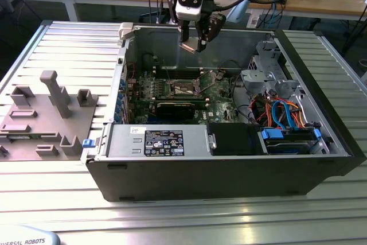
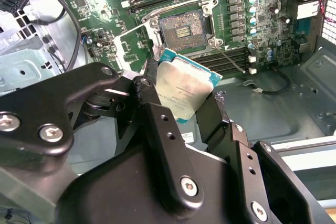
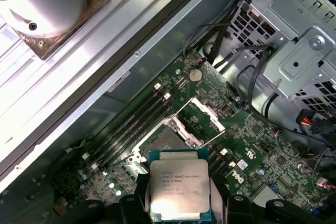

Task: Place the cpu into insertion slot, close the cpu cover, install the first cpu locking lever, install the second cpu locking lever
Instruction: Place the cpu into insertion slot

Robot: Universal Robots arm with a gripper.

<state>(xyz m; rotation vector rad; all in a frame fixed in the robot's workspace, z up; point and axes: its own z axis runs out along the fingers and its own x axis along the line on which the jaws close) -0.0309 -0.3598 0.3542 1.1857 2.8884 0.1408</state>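
Black and bulky, the tool (image 1: 194,43) hangs over the open computer case (image 1: 229,167) that sits on the ribbed metal table (image 1: 172,216). Its fingers are clamped on the cpu (image 2: 189,85), which is held tilted between them with its silver top facing both wrist views. Below the tool, well clear of the chip, the insertion slot (image 2: 181,29) lies bare in the green board (image 2: 262,51). The cpu cover (image 3: 181,128) stands swung up beside the slot.

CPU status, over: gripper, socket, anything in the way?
Gripper shut on small flat silver-grey square cpu, held above green board. Square dark-centred insertion slot uncovered, empty. Silvery metal frame cpu cover swung open; nothing seen blocking.
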